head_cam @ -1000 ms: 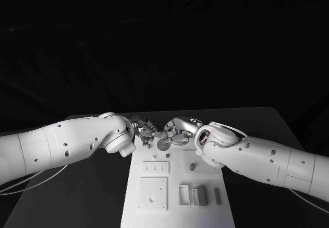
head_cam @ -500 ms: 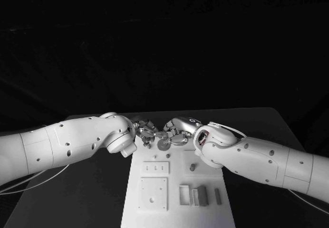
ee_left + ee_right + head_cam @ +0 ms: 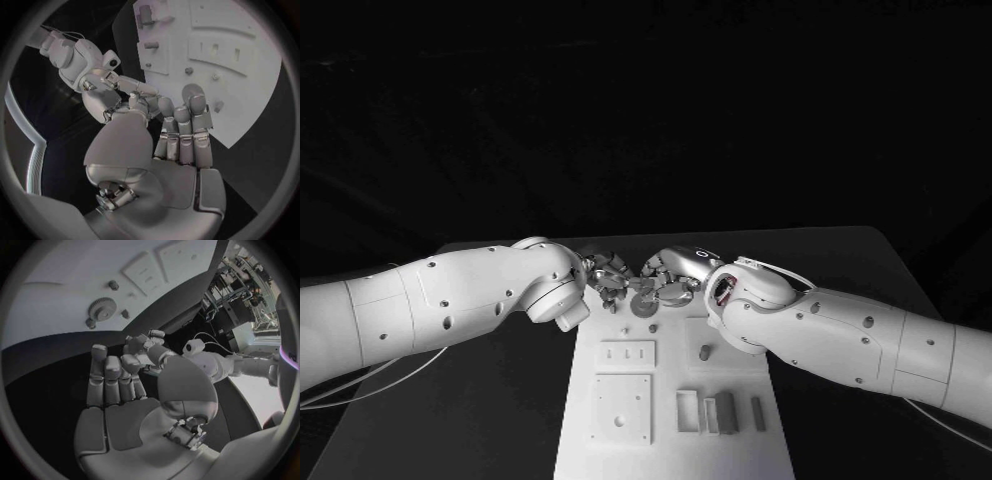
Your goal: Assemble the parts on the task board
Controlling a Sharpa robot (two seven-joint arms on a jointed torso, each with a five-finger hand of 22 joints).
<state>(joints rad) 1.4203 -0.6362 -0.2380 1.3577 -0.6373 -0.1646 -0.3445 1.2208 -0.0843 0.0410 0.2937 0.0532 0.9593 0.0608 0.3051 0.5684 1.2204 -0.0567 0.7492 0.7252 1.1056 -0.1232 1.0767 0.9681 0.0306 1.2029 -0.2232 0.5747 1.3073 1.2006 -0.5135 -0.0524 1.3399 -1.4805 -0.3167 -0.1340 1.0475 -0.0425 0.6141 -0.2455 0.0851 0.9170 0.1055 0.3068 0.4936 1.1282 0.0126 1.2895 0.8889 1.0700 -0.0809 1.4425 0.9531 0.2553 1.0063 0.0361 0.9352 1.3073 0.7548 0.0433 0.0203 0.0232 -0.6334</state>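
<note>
The white task board (image 3: 668,445) runs down the middle of the black table. At its far end my left hand (image 3: 603,272) and right hand (image 3: 672,277) meet, fingertips touching above the board. A grey gear (image 3: 643,303) lies flat on the board just below them. In the left wrist view my left hand (image 3: 169,145) has straight fingers ending close to the gear (image 3: 189,91), and the right hand's fingers (image 3: 122,85) meet its thumb. In the right wrist view my right hand (image 3: 125,390) meets the left hand's fingers (image 3: 147,342), away from the gear (image 3: 103,306). Whether a small part sits between them is hidden.
Nearer on the board are a slotted plate (image 3: 627,352), a square plate (image 3: 620,407), a short peg (image 3: 705,351) and upright blocks (image 3: 718,410). Small pegs (image 3: 114,285) stand near the gear. Black table (image 3: 473,420) lies on both sides of the board.
The two hands have stayed together at the board's far end, with only small shifts of the fingers. The gear still lies in the same place.
</note>
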